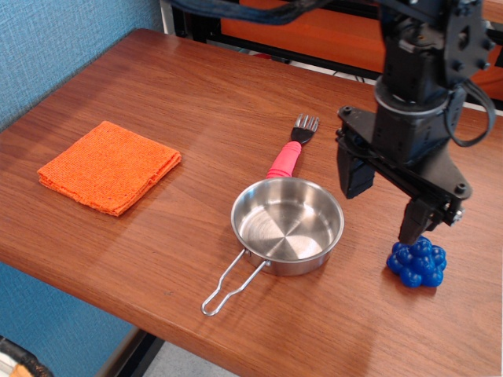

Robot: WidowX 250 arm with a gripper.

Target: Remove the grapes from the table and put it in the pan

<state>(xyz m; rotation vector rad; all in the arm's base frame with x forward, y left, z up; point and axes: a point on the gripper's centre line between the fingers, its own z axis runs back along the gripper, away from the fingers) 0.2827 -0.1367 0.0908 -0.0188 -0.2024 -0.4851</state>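
Note:
The blue grapes (417,265) lie on the brown table (189,102) at the right. The shiny steel pan (288,225) stands empty to their left, its wire handle pointing to the front left. My gripper (383,203) is open and empty, hanging a hand's width above the table between the pan and the grapes. Its right finger (414,220) is right over the back left side of the grapes; its left finger is beside the pan's right rim.
A pink-handled black fork (291,148) lies behind the pan. A folded orange cloth (109,165) lies at the left. The table's front edge runs close below the pan handle.

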